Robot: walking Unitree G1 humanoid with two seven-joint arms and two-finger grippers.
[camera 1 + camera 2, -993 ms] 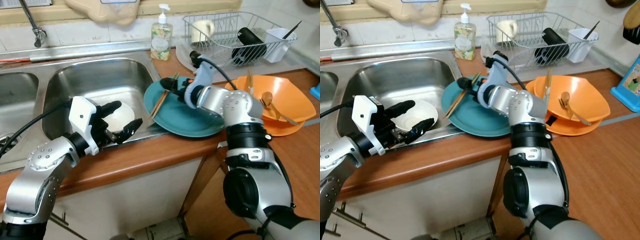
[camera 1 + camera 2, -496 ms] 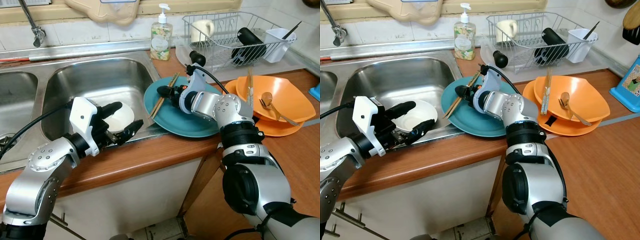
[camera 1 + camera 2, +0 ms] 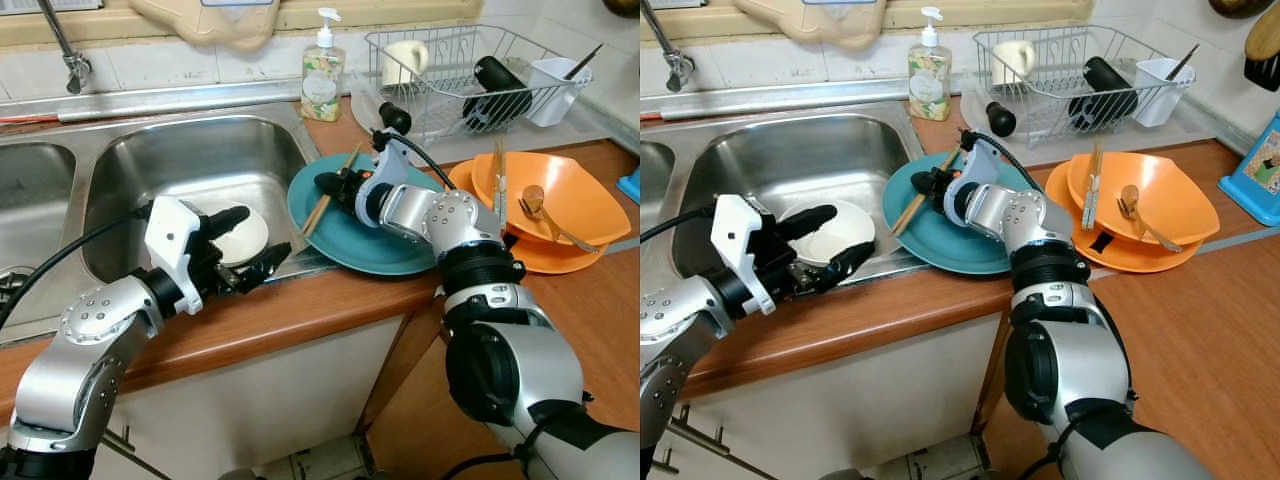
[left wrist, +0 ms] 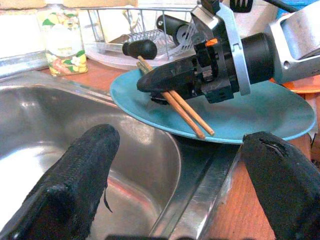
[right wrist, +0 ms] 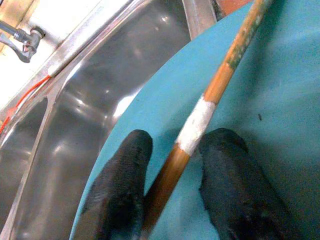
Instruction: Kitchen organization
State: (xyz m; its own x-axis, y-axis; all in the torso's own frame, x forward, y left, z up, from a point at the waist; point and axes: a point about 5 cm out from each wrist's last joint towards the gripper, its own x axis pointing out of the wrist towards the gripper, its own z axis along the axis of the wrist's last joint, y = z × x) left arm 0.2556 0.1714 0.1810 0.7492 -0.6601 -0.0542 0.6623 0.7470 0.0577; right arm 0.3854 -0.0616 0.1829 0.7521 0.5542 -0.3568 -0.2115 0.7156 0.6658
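My fingers (image 5: 122,185) are black against a teal plate (image 3: 400,245). The chopsticks (image 5: 210,95) are brown with a white band. Orange bowls (image 3: 560,195) sit on the reddish-brown table (image 3: 300,305).
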